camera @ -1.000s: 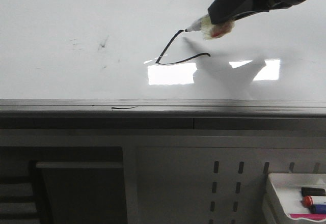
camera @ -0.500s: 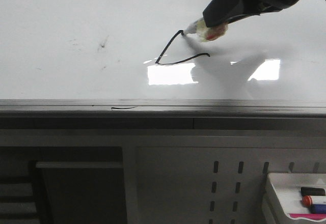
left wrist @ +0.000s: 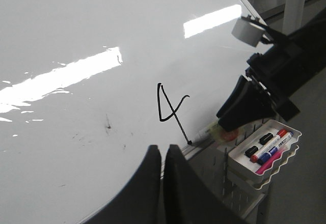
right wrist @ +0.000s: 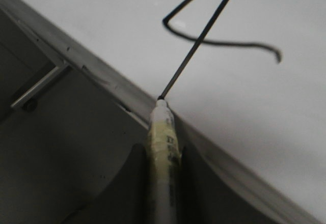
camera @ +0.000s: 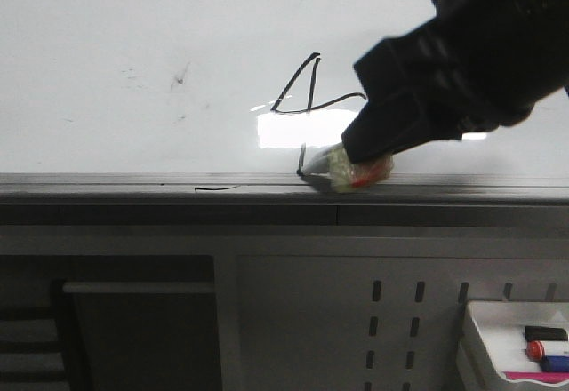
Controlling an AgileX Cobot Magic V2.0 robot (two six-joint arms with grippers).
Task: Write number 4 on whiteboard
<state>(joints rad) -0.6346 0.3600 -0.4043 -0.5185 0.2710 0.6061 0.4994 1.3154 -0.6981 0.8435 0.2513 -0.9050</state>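
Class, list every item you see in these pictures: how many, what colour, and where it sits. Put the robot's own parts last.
whiteboard: one, white with grey rim, fills the scene.
number 4: one, black, drawn mid-board, stem reaching the near rim.
smudges: a few, faint grey, left of the digit.
marker: one, pale taped barrel, tip at the stem's end.
tray: one, white, holding several markers, hung below the board.
right tool: black, gripping the marker.
left tool: black, closed, empty.
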